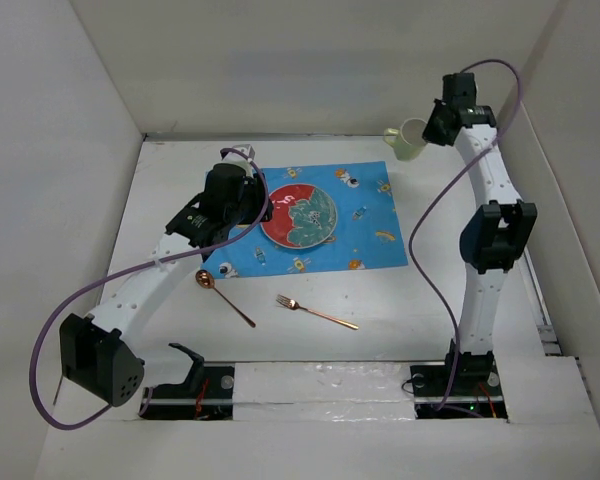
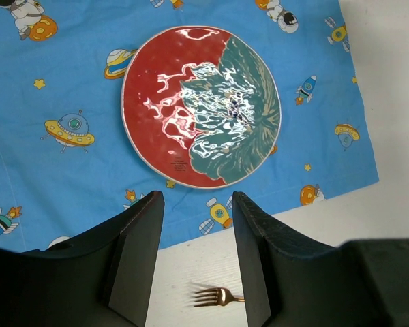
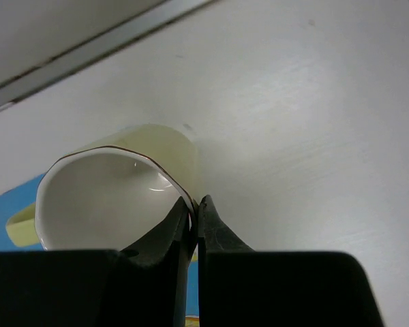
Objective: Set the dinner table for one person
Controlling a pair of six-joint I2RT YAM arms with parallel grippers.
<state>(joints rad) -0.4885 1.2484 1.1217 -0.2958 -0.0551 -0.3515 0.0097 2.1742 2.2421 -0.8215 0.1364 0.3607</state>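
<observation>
A red and teal plate (image 1: 299,215) lies on a blue cartoon-print cloth (image 1: 365,235) on the white dinner table (image 1: 400,310); it also shows in the left wrist view (image 2: 201,105). A copper fork (image 1: 317,311) and a copper spoon (image 1: 223,295) lie on the table in front of the cloth. My left gripper (image 2: 198,262) is open and empty above the cloth's near edge, the fork's tines (image 2: 215,296) seen between its fingers only in the left wrist view. My right gripper (image 3: 194,212) is shut on the rim of a pale yellow mug (image 3: 116,194), held near the cloth's far right corner (image 1: 408,138).
White walls (image 1: 60,150) enclose the table on the left, back and right. The arm bases (image 1: 310,385) sit along the near edge.
</observation>
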